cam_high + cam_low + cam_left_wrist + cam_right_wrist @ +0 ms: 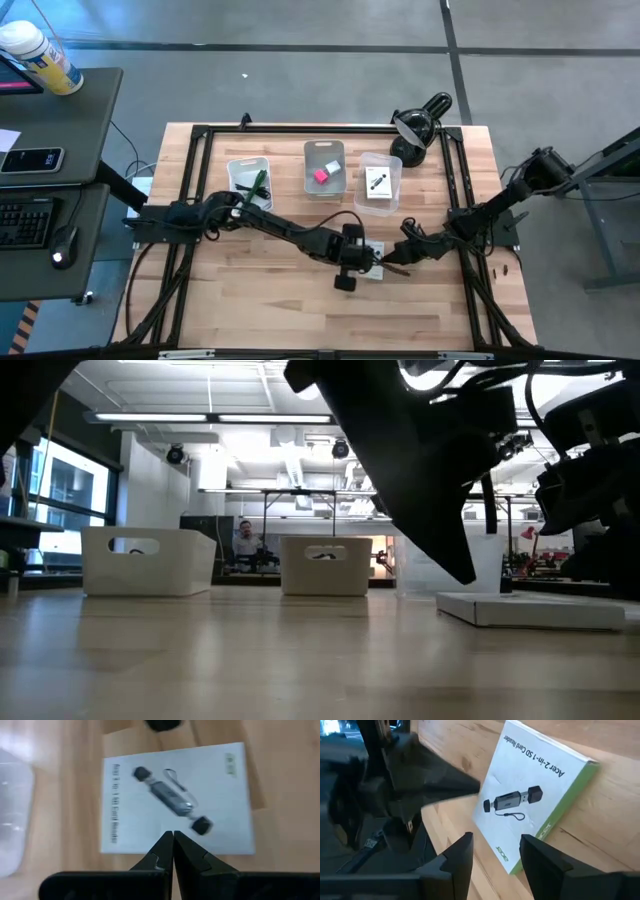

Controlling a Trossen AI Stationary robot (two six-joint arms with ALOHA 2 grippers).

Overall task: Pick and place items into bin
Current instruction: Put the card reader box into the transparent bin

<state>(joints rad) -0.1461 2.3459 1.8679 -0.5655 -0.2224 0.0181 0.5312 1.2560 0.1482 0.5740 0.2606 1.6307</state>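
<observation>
Flat white card-reader box with green edge (535, 795) lies on counter (260, 300), still outside bins. Left claw (172, 840) clenched, tip over it. Right claw (495, 852) released beside box edge; you need to straddle that edge, then clench.

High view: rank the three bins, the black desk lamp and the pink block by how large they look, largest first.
1-3. Left bin, middle bin and right bin: they look about alike, too close to rank.
4. Black desk lamp, somewhat smaller than a bin.
5. Pink block, by far the smallest, lying in the middle bin.
</observation>
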